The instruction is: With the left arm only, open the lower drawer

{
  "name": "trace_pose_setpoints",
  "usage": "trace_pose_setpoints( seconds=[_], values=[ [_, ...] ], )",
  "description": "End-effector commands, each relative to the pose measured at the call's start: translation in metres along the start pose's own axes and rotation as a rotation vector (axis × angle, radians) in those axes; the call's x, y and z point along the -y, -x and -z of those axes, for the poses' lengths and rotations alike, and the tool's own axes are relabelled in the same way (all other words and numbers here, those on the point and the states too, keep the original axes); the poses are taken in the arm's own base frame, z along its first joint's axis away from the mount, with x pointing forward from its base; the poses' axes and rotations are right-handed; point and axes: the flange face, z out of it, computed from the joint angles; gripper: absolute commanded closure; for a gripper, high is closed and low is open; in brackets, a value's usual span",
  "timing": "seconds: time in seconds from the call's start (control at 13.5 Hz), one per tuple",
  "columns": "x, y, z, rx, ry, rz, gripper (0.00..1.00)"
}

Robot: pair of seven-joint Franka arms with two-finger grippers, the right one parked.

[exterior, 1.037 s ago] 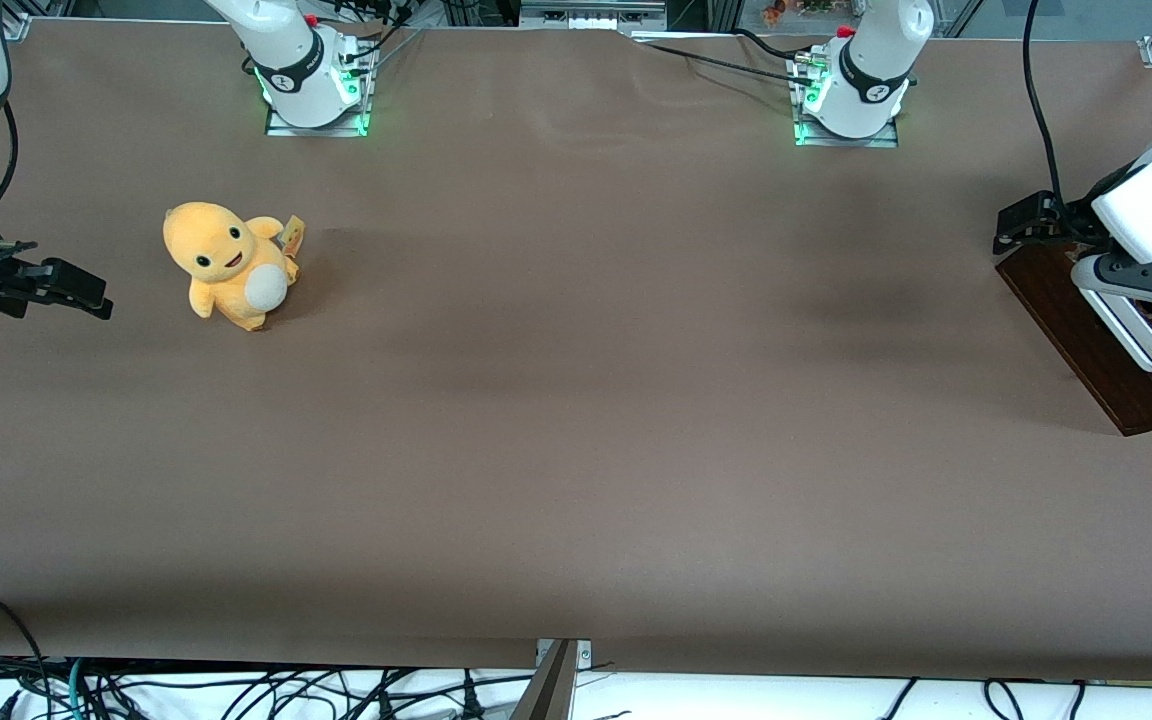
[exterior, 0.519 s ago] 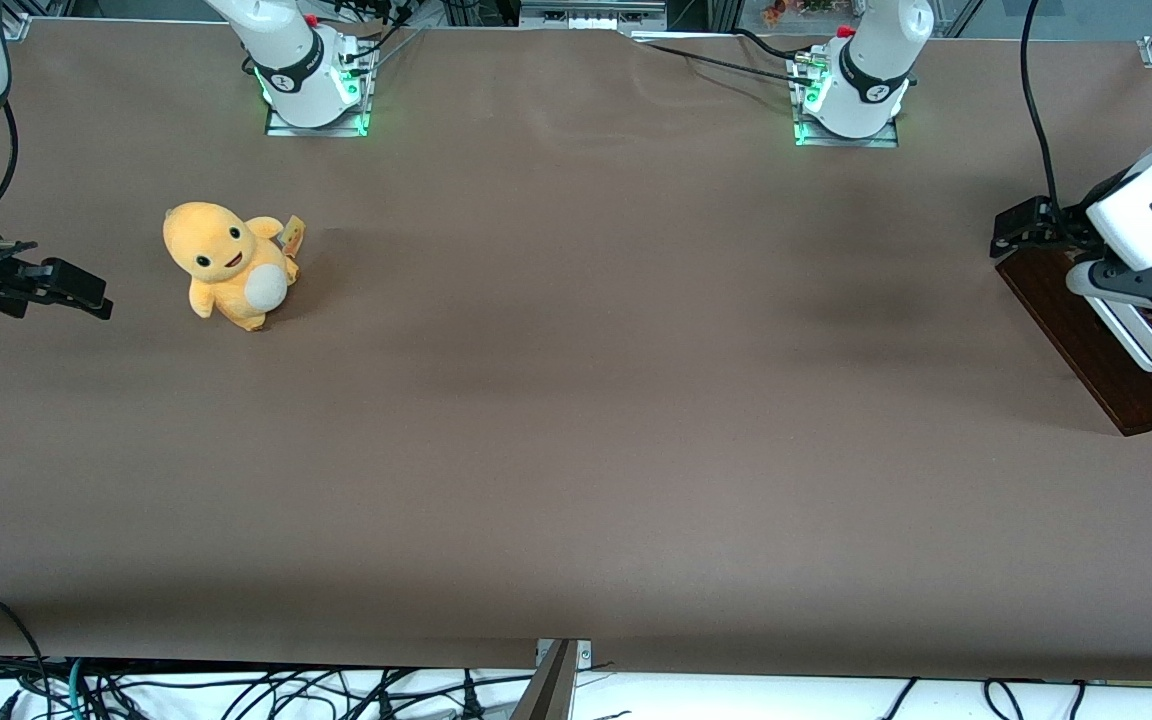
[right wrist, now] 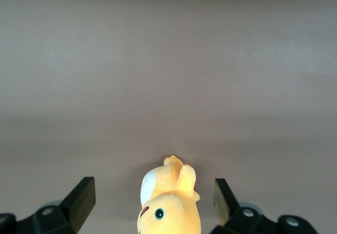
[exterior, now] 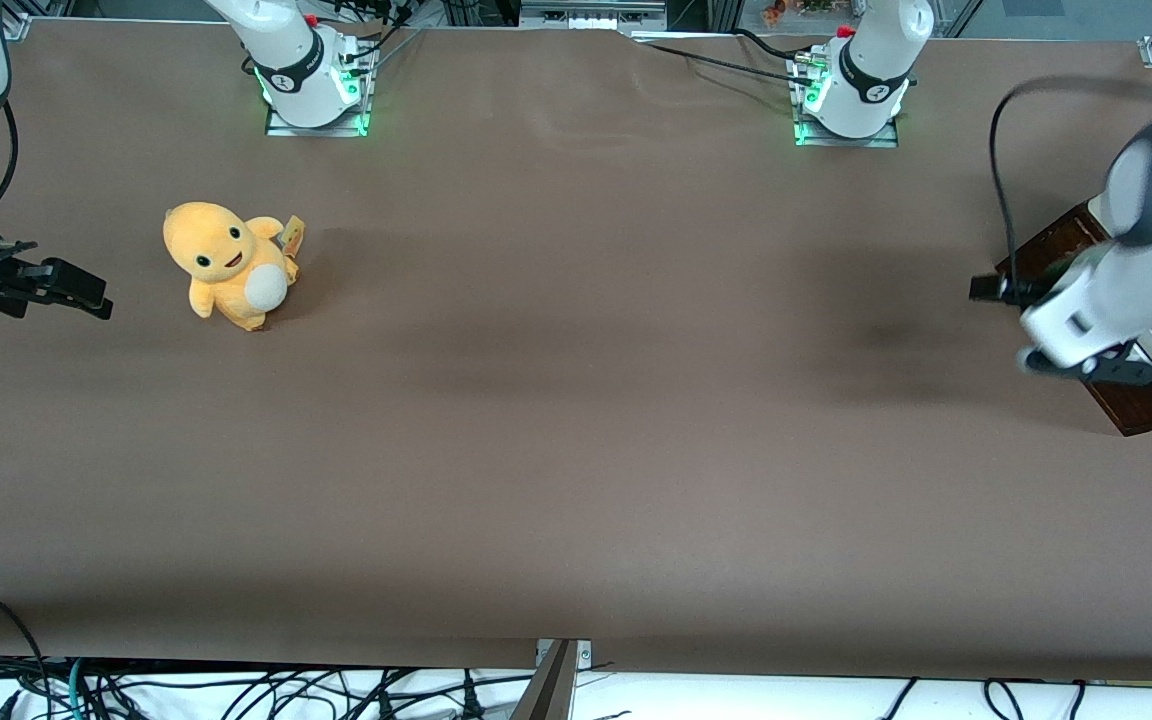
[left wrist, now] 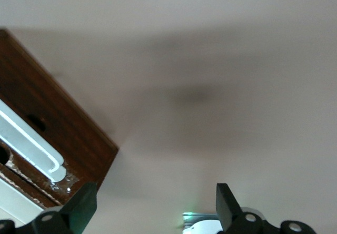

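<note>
Fingers [left wrist: 82,209] of the left arm's gripper [left wrist: 152,210] are spread wide with nothing between them, only bare brown counter [left wrist: 221,87]. Just beside one fingertip is the lower drawer [left wrist: 50,126], its white bar handle [left wrist: 31,144] outside the gap, at the working arm's end.

No legible text, numbers or brand marks in any view. The dark collars on the two arm bases [exterior: 308,75] [exterior: 866,85] carry small white marks, too small to read; the tag on the yellow plush toy [exterior: 293,234] likewise shows no readable print.
</note>
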Motion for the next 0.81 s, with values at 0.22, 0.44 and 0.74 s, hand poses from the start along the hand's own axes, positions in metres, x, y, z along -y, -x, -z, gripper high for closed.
trace_pose_setpoints(
  seconds=[0.22,0.44,0.74],
  values=[
    [0.025,-0.062,-0.087,0.161,-0.417,0.031,0.0],
    [0.037,-0.085,-0.134,0.225,-0.613,0.047,0.0],
    [0.055,-0.101,-0.177,0.265,-0.807,0.086,0.0]
  ],
)
